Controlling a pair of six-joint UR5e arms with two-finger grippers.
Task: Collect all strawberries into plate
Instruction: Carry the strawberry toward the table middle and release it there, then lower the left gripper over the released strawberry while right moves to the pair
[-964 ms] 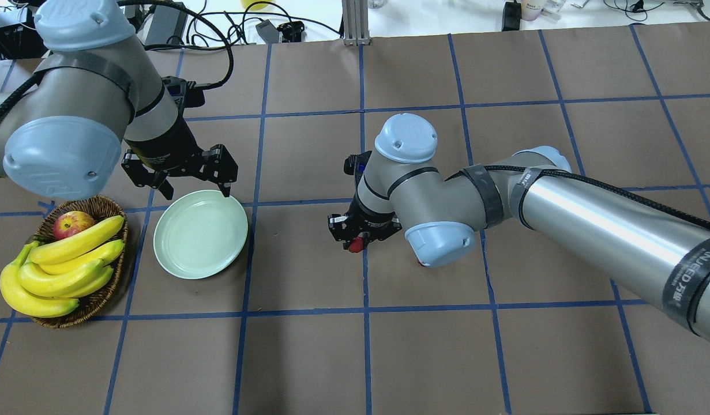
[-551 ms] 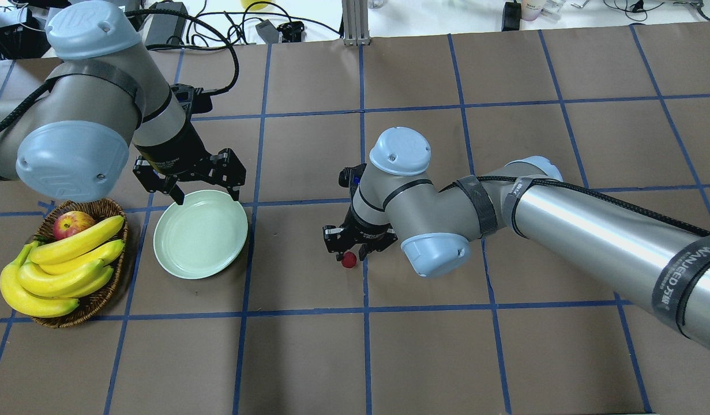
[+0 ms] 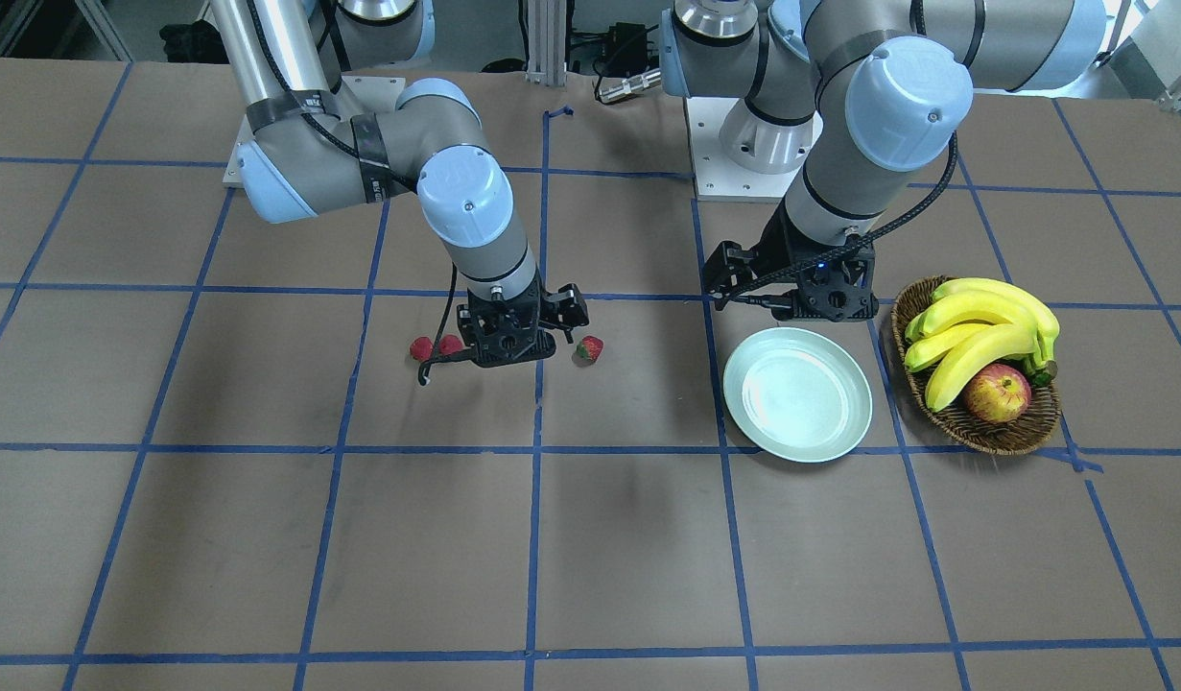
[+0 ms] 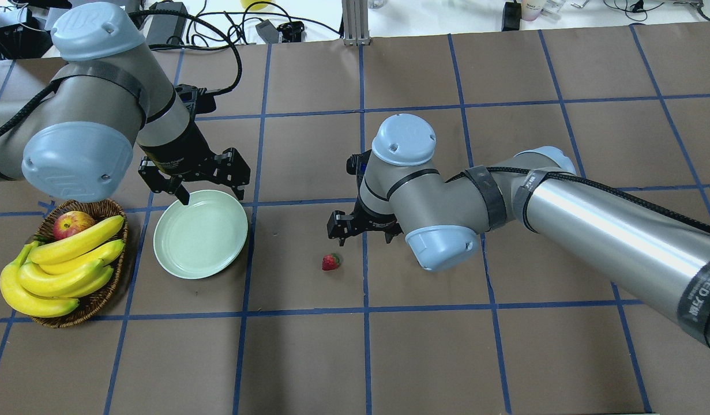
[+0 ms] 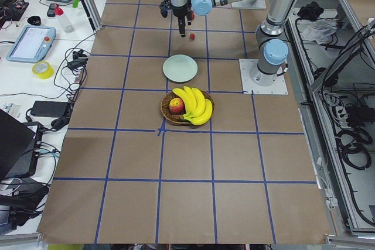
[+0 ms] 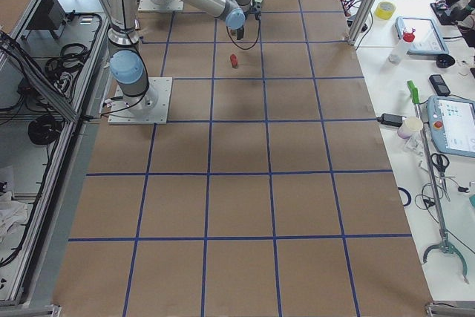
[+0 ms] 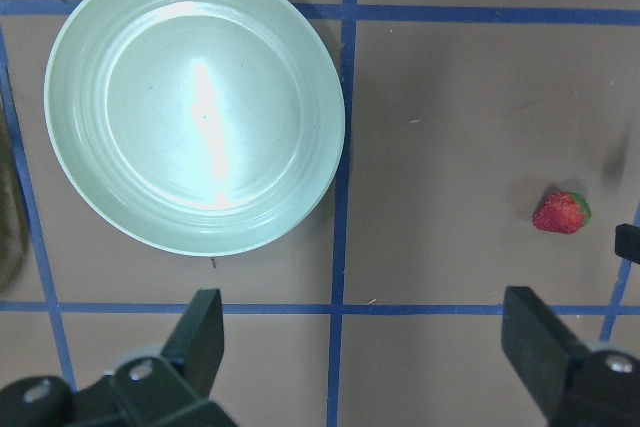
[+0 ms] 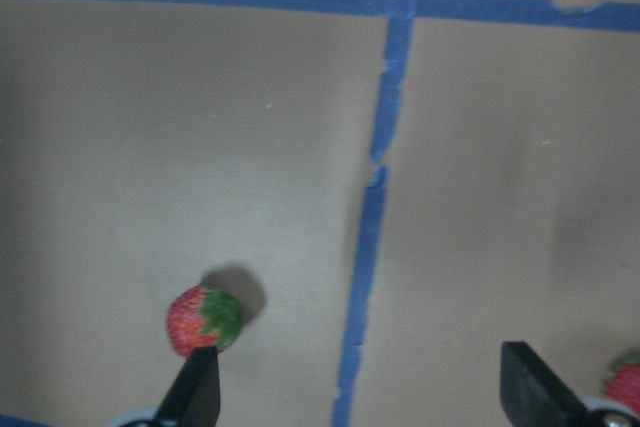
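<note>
One strawberry [image 4: 331,261] lies loose on the brown table, between the plate and my right gripper [image 4: 363,233]. That gripper hangs open and empty just behind and to the right of it. In the right wrist view the same strawberry [image 8: 203,320] sits by the left fingertip. Two more strawberries [image 3: 420,347] [image 3: 450,344] lie together on the gripper's other side, hidden under the arm in the overhead view. The pale mint plate [image 4: 200,233] is empty. My left gripper [image 4: 211,197] hovers open over its far rim.
A wicker basket [image 4: 98,305] with bananas [image 4: 60,271] and an apple [image 4: 72,223] stands left of the plate. Cables and boxes line the table's far edge. Blue tape lines grid the brown surface.
The strawberry was between my right gripper's fingers, came out, and now lies on the table further toward the plate. The right gripper opened. My left gripper shifted slightly right.
</note>
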